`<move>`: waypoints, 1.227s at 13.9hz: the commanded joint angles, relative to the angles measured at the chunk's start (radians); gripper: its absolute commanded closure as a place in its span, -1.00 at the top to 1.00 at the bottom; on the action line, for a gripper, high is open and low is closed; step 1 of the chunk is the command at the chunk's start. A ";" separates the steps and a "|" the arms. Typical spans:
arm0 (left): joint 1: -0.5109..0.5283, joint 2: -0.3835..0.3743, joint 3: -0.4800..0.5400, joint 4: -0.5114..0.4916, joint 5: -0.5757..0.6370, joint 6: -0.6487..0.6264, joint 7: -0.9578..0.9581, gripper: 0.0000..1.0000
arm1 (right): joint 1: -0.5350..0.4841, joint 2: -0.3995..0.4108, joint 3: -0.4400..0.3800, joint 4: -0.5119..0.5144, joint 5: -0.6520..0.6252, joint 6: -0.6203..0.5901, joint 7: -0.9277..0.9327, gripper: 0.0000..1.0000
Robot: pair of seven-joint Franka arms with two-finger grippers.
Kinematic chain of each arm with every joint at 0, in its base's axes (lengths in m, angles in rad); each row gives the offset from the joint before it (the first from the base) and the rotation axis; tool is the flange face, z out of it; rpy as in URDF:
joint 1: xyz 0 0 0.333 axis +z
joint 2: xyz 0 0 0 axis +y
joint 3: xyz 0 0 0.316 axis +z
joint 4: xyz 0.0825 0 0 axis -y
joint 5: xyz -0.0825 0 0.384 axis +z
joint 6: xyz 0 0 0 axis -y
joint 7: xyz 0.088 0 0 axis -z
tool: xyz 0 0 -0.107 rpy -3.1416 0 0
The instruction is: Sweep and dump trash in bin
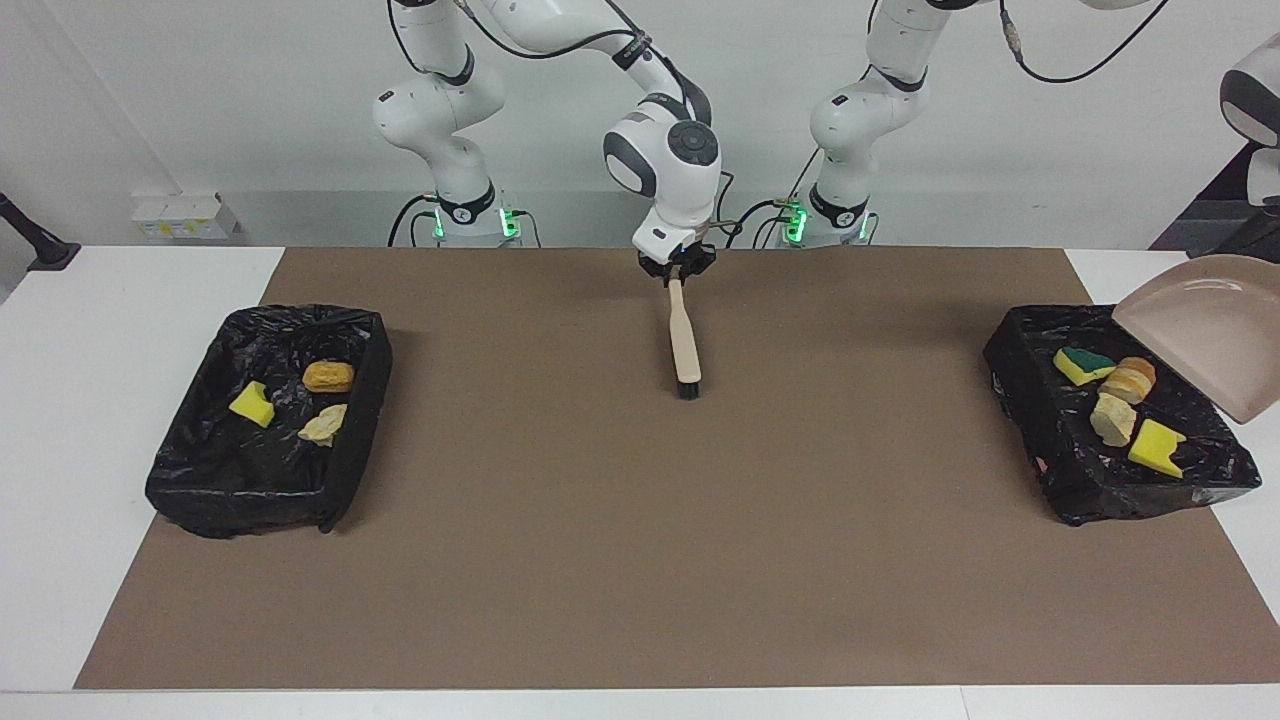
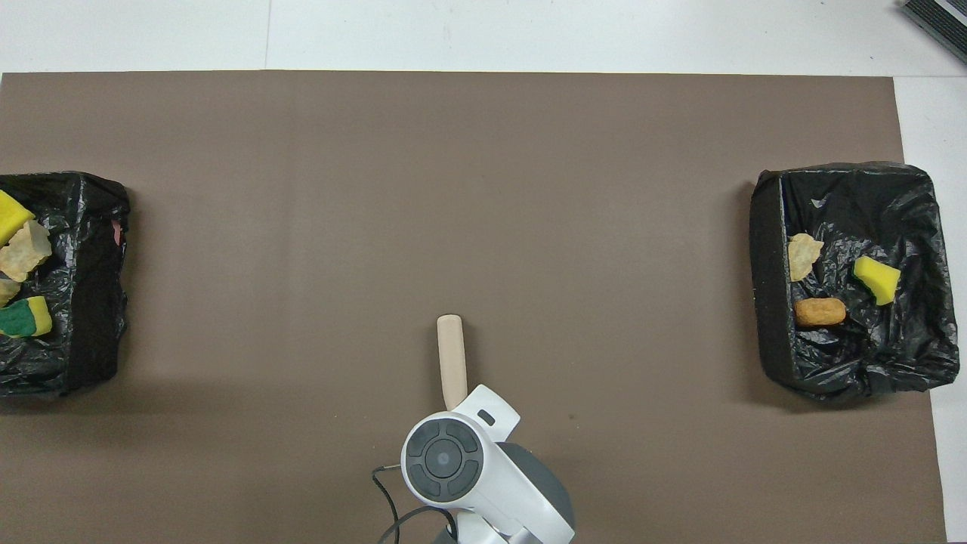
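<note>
The beige dustpan (image 1: 1205,335) hangs tipped steeply, its hollow inner side showing, over the black-lined bin (image 1: 1015,350) at the left arm's end. Its handle and my left gripper lie outside the frame. Trash lies in that bin: a green-and-yellow sponge (image 1: 1080,363), a croissant (image 1: 1135,375), a bread chunk (image 1: 1112,420) and a yellow sponge (image 1: 1157,447). My right gripper (image 1: 677,272) is shut on the handle of a pale brush (image 1: 684,340), whose black bristles rest on the brown mat near the robots, midway along the table. In the overhead view the right wrist hides the gripper, and the brush (image 2: 452,355) sticks out from under it.
A second black-lined bin (image 1: 355,440) at the right arm's end holds a yellow sponge (image 1: 252,405), a croissant (image 1: 328,376) and a pale bread piece (image 1: 323,426). The brown mat (image 1: 640,560) covers most of the white table.
</note>
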 commanded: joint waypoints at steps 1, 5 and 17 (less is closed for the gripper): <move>-0.019 0.004 0.007 0.066 0.004 0.009 0.156 -1.00 | -0.015 -0.003 0.002 -0.002 0.038 0.011 -0.038 -0.26; -0.071 -0.013 0.001 0.084 -0.159 -0.001 0.166 -1.00 | -0.043 -0.002 0.002 0.044 0.038 0.004 -0.032 0.09; -0.276 -0.119 -0.196 -0.014 -0.497 -0.222 -0.834 -1.00 | -0.425 -0.297 -0.011 0.099 0.037 -0.287 -0.199 1.00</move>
